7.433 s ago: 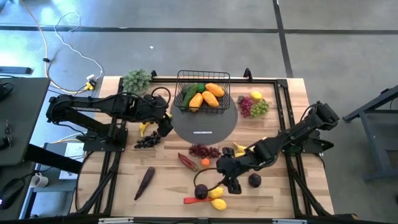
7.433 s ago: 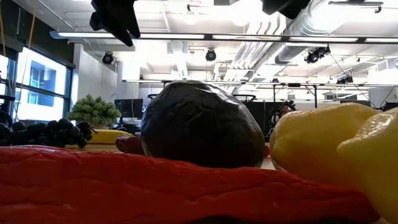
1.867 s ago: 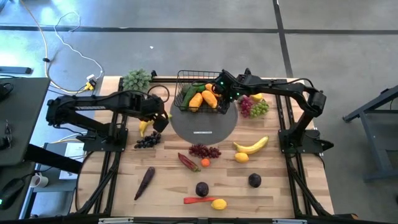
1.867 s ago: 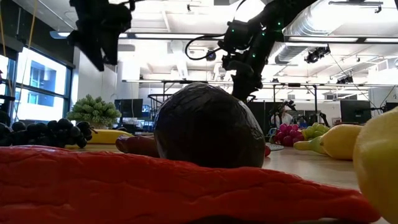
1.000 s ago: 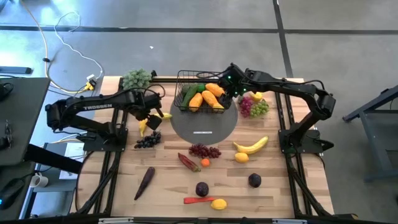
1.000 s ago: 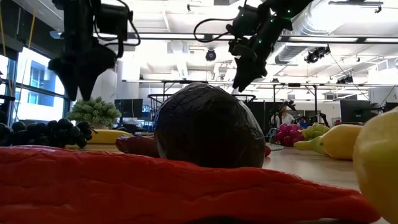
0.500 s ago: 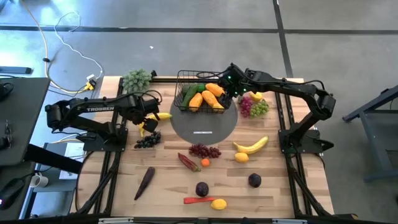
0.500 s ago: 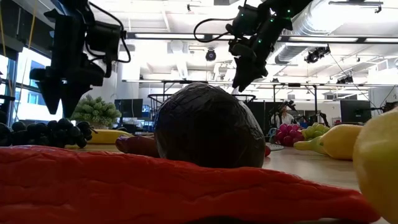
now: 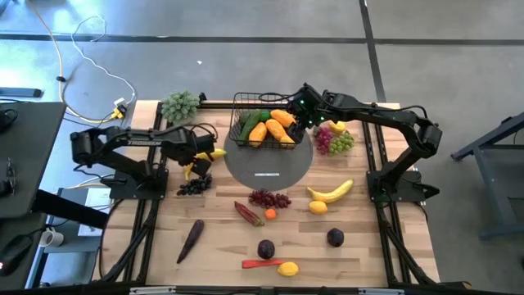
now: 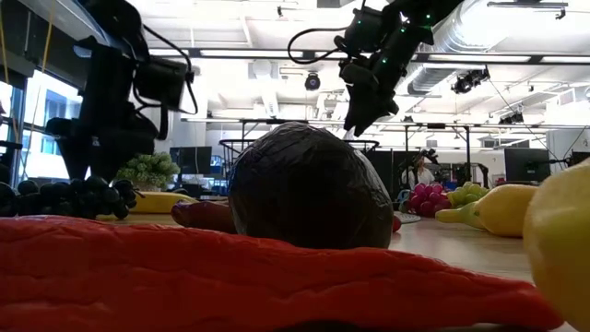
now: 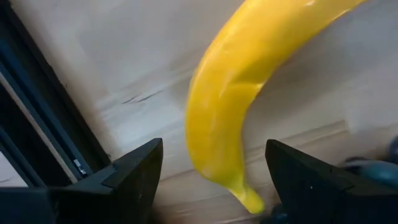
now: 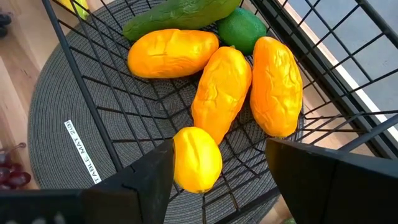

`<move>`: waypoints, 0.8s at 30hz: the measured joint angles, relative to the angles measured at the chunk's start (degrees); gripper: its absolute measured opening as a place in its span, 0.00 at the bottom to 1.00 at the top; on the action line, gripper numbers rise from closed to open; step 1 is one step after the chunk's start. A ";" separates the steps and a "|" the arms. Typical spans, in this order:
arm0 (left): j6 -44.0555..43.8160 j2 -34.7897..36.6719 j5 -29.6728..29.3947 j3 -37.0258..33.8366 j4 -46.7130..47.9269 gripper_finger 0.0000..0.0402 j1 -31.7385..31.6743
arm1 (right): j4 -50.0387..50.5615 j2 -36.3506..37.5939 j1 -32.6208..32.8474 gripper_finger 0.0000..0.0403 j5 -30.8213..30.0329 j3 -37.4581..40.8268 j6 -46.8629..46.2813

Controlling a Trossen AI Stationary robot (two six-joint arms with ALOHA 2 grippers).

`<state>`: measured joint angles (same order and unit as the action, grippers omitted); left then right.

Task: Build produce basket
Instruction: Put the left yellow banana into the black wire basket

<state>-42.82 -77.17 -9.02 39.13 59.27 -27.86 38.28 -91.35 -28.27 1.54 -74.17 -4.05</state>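
The black wire basket (image 9: 267, 97) stands on a grey round mat (image 9: 270, 168) at the table's far middle. It holds several orange and yellow fruits (image 12: 217, 93), a cucumber (image 12: 180, 14) and a lime (image 12: 242, 28). My right gripper (image 9: 304, 106) hovers open and empty over the basket's right rim (image 12: 219, 149). My left gripper (image 9: 196, 160) is open and low over a yellow banana (image 11: 249, 81) that lies on the wood left of the mat. Its fingers (image 11: 134, 171) stand on either side of the banana's end without touching it.
Dark grapes (image 9: 193, 186) lie just near of the left gripper, and a leafy bunch (image 9: 180, 105) sits at the far left. Red and green grapes (image 9: 334, 141) and a lemon (image 9: 337, 126) lie right of the basket. Red grapes (image 9: 268, 197), a second banana (image 9: 331, 192), plums, an eggplant (image 9: 191, 240) and a chilli (image 9: 259, 264) cover the near half.
My left gripper has gone down toward the banana on the table and a little toward the table's left edge, staying open. My right gripper has moved from the near part of the table to above the basket.
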 joint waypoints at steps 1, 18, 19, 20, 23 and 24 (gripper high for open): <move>-0.03 -0.97 0.00 0.00 -0.06 0.69 0.00 | 0.00 0.00 0.00 0.58 0.00 0.00 0.00; 2.48 -11.25 0.21 0.28 -2.96 0.47 0.07 | 0.02 -0.02 0.00 0.58 0.00 0.00 1.49; 2.48 -11.05 0.16 0.28 -3.00 0.44 0.07 | 0.04 -0.02 0.00 0.58 0.00 0.00 1.49; 2.47 -10.84 -0.02 0.24 -3.05 0.41 0.07 | 0.02 -0.02 0.00 0.58 0.00 0.00 1.49; 2.48 -10.60 -0.70 0.44 -3.05 0.33 0.07 | 0.02 -0.02 0.00 0.58 0.00 0.00 1.49; 2.48 -10.66 -0.93 0.68 -2.94 0.32 0.05 | 0.03 -0.02 0.00 0.58 0.00 0.00 1.49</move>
<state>-40.34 -87.83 -9.95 39.81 56.32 -27.81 38.31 -91.37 -28.27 1.54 -74.17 -2.57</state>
